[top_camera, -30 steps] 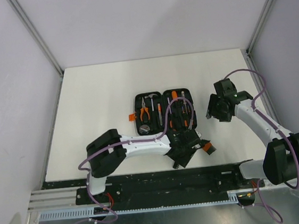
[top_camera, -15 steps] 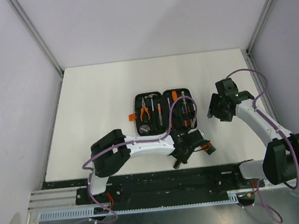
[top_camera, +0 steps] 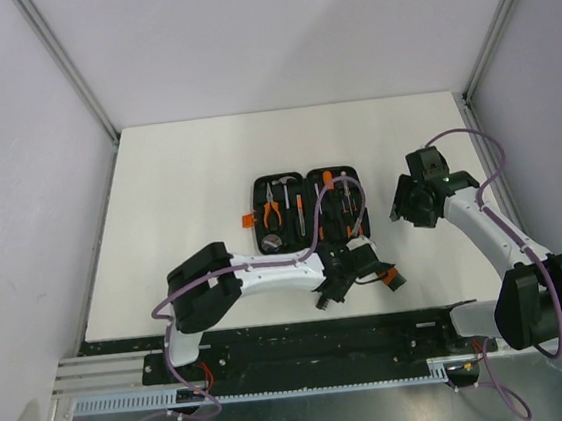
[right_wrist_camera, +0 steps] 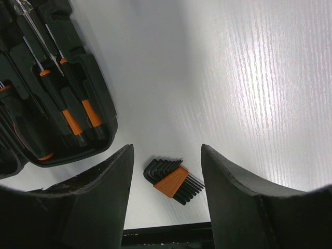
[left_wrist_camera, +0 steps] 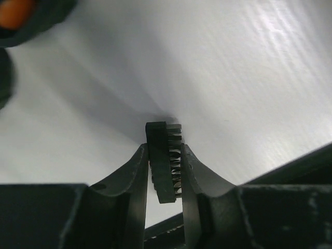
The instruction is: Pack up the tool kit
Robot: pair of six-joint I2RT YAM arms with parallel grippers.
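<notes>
Top view: the tool kit (top_camera: 308, 211) lies open and flat in the middle of the white tabletop (top_camera: 180, 201), both halves facing up. The left half carries orange-handled pliers (top_camera: 272, 211). The right half carries a row of screwdrivers (right_wrist_camera: 67, 111) with orange collars, seated in their slots. A small orange latch (top_camera: 247, 220) sticks out of the case's left edge.

Left arm: it reaches across to the right, in front of the case, near the front edge of the tabletop. The left claw (left_wrist_camera: 164, 149) is clamped on a narrow black bit holder (left_wrist_camera: 165, 161). Both fingers (left_wrist_camera: 136, 171) press its long sides, and we see metal bit ends along one face. The holder stands roughly upright between them, and its lower end pokes out past the fingertips. We cannot tell whether its far end touches the tabletop.

Right arm: the right claw (right_wrist_camera: 166, 150) hangs to the right of the case, jaws spread wide with nothing between them.

A hex key set (right_wrist_camera: 171, 181) in an orange clip lies on the tabletop, apart from the case, just off its near right corner and just beside the left claw. In the right wrist view it shows through the gap between the jaws.
</notes>
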